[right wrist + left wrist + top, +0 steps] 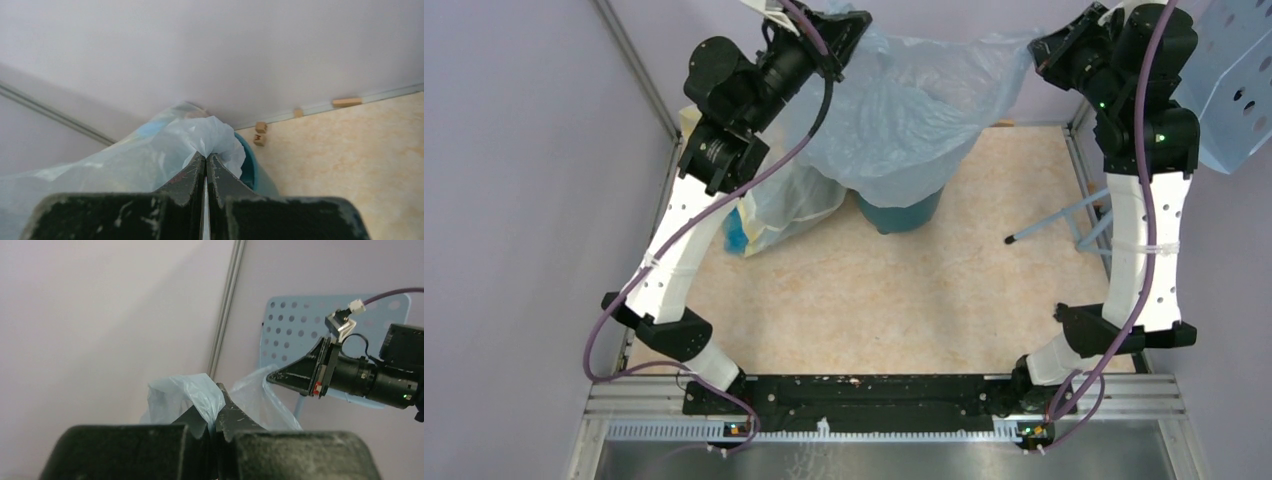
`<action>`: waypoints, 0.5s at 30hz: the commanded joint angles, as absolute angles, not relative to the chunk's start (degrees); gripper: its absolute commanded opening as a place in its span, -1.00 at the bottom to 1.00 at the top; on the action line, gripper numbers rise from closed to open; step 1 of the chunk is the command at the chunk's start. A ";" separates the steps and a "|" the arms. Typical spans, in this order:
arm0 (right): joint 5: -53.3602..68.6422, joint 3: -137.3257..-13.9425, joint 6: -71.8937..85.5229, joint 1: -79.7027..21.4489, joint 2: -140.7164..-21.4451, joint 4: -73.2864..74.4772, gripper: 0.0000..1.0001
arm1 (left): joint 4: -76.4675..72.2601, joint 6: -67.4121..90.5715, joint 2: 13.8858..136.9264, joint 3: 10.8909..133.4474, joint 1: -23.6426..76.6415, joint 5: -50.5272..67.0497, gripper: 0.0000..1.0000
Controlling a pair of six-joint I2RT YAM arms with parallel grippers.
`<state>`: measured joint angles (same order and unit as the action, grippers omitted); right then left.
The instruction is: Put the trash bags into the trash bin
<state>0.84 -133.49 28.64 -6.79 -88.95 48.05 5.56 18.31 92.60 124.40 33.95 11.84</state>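
The pale-blue trash bag (pixel 914 110) hangs stretched between my two grippers, high above the table. Its lower part drapes over the dark teal trash bin (pixel 902 214), which stands at the back middle. My left gripper (pixel 852 22) is shut on the bag's left top edge; the left wrist view shows the film (pixel 192 392) pinched between the jaws. My right gripper (pixel 1042 47) is shut on the right top edge; the right wrist view shows the bag (pixel 210 137) bunched at the fingertips (pixel 206 159), with the bin's rim (pixel 250 160) just beyond.
A yellowish translucent bag (pixel 774 205) with blue items lies left of the bin. A pale-blue perforated chair (pixel 1234 90) stands at the right, its leg (pixel 1054 222) reaching over the floor. Small wooden blocks (pixel 260 132) lie along the back wall.
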 commanded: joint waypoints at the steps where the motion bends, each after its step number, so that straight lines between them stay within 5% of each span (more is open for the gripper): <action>1: -0.61 -135.26 27.29 -4.84 -89.89 49.13 -1.00 | -4.68 26.12 96.11 128.25 31.20 18.85 -1.00; 11: 13.73 -126.53 33.30 -4.83 -88.07 23.21 -1.00 | -15.36 27.78 99.51 132.29 26.73 20.50 -1.00; 15: 12.41 -132.40 32.66 -4.83 -90.84 22.87 -1.00 | -20.01 28.00 99.47 132.64 26.55 20.50 -1.00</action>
<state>10.66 -127.20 32.01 -5.08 -90.65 31.51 -10.09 27.24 100.92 129.99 26.65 18.98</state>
